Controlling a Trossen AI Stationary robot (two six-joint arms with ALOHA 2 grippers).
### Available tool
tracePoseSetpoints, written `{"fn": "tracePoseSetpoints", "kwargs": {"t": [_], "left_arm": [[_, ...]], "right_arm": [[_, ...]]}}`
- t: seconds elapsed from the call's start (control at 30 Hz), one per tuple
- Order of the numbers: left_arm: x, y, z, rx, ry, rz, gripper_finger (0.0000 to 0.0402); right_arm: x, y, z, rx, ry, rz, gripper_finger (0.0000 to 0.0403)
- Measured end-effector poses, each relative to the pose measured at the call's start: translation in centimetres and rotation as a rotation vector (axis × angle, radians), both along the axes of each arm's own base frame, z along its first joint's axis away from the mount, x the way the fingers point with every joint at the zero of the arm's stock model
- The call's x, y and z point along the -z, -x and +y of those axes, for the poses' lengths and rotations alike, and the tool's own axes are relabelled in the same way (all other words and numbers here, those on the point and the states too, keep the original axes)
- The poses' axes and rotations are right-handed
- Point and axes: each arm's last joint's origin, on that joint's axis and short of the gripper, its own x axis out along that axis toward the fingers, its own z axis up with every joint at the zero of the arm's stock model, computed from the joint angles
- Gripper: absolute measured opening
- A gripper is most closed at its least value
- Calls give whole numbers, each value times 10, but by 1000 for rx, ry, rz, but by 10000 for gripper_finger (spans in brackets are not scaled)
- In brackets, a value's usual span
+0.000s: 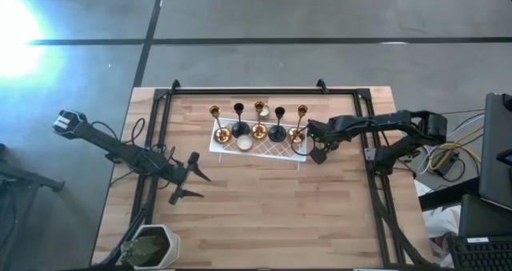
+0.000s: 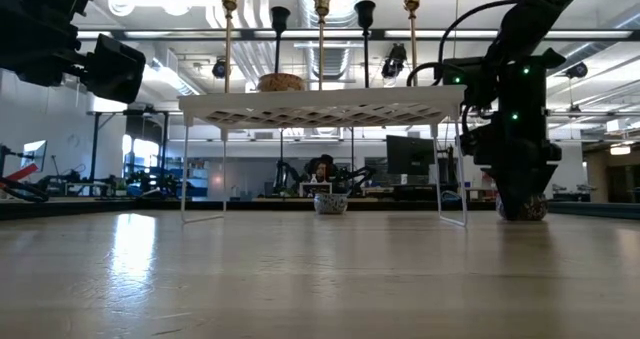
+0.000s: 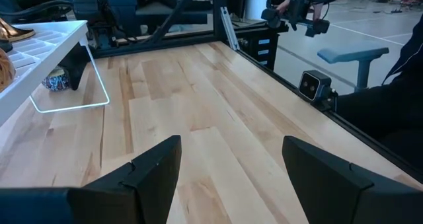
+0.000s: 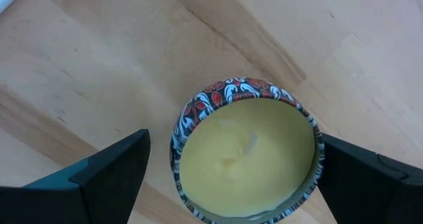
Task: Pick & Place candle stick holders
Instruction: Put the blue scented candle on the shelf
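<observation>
Five candle stick holders (image 1: 258, 121) stood on the white tray (image 1: 272, 149), untouched, while my right gripper (image 4: 228, 164) straddled a patterned tealight (image 4: 246, 151) on the table (image 1: 264, 215) beside it, fingers wide, gripping nothing; left gripper (image 3: 228, 171) waited open, well apart.

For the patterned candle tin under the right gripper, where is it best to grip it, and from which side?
Grip the candle tin from straight above, across its round side wall. It sits upright on the table, open face up, and the right gripper hangs over it, fingers open on either side of the rim.
</observation>
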Motion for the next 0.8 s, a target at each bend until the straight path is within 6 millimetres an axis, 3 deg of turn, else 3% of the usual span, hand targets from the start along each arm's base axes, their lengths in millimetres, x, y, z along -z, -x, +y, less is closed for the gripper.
{"fn": "tracePoseSetpoints", "kwargs": {"t": [0.3, 0.5, 0.8], "left_arm": [[0, 0, 0, 0, 0, 0, 268], [0, 0, 0, 0, 0, 0, 268], [0, 0, 0, 0, 0, 0, 268]], "right_arm": [[1, 0, 0, 26, -9, 0, 288], [-1, 0, 4, 55, -22, -14, 286], [-4, 4, 25, 68, -60, 20, 286]]}}
